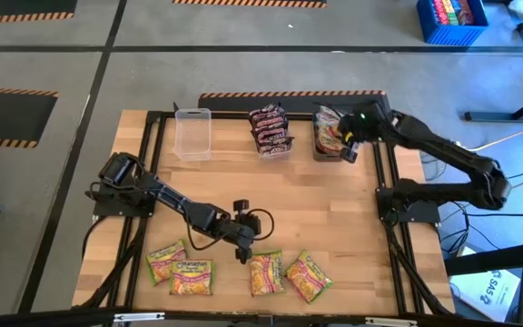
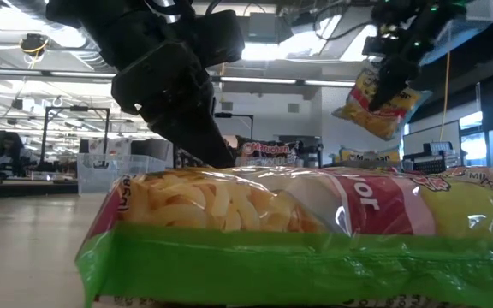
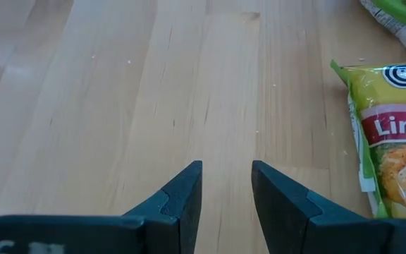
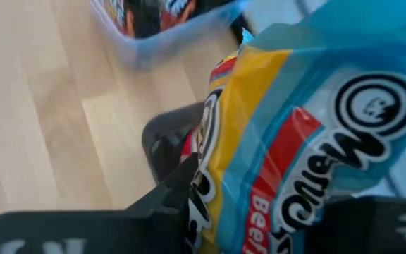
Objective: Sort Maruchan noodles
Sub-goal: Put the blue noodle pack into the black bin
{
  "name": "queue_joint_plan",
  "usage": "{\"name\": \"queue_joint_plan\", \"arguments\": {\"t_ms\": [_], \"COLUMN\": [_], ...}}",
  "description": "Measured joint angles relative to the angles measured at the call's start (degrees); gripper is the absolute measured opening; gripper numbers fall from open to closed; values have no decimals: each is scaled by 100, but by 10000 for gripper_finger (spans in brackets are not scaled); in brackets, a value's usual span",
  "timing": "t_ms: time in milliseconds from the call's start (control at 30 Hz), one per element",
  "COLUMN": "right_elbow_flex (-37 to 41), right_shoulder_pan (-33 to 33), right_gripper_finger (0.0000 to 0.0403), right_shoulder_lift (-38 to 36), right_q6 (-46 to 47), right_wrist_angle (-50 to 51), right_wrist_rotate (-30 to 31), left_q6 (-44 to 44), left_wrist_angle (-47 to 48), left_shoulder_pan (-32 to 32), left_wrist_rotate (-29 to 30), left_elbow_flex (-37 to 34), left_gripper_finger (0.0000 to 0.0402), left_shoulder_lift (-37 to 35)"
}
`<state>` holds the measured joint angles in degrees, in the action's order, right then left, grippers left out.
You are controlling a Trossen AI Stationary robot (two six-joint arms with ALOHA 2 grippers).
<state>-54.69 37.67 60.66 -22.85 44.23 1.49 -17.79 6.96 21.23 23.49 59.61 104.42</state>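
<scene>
Several yellow-green Maruchan packets (image 1: 192, 277) lie flat along the table's near edge; one fills the low view (image 2: 298, 231). My left gripper (image 1: 242, 257) hangs open just above bare wood between them, one packet (image 3: 393, 141) beside it. Maroon packets stand in a clear tub (image 1: 271, 130) at the far edge. My right gripper (image 1: 349, 150) is shut on a yellow-orange, blue-edged packet (image 2: 379, 103) over the dark tub (image 1: 327, 143) at the far right, which holds more of that kind. My right gripper pinches the yellow-orange packet between its two fingers (image 4: 182, 190) at the packet's upper part (image 2: 389, 85). The fingers slant down from above. The packet hangs tilted below them, lifted clear of the table and of the tub.
An empty clear tub (image 1: 192, 133) stands at the far left of the row of tubs. Black frame rails (image 1: 387, 195) run along the table's sides. The middle of the tabletop (image 1: 307, 204) is bare wood. A blue crate (image 1: 450, 20) sits on the floor beyond.
</scene>
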Motion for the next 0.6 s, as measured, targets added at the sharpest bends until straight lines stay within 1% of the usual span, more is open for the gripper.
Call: {"name": "queue_joint_plan", "arguments": {"t_ms": [133,200,300,400,600], "right_elbow_flex": [-651,-864,-976,-972,-973], "right_shoulder_pan": [282,376,415,409,402], "right_gripper_finger": [107,107,106,106,105], "right_shoulder_lift": [768,1136,1537,1843,2176], "right_q6": [-151,-171,-265,-471,-492], "right_wrist_angle": [871,1121,1134,1175,1191], "right_wrist_rotate": [-470,-604,-707,-656,-812], "left_q6": [4,-35,-106,-115,-131], "left_wrist_angle": [-11,-11,-13,-13,-13], "left_shoulder_pan": [-41,-56,-63,-60,-60], "left_wrist_rotate": [-2,2,0,-27,-28], "left_elbow_flex": [0,2,2,2,2], "left_gripper_finger": [119,119,119,119,119], "left_shoulder_lift": [0,0,-2,-2,-2]}}
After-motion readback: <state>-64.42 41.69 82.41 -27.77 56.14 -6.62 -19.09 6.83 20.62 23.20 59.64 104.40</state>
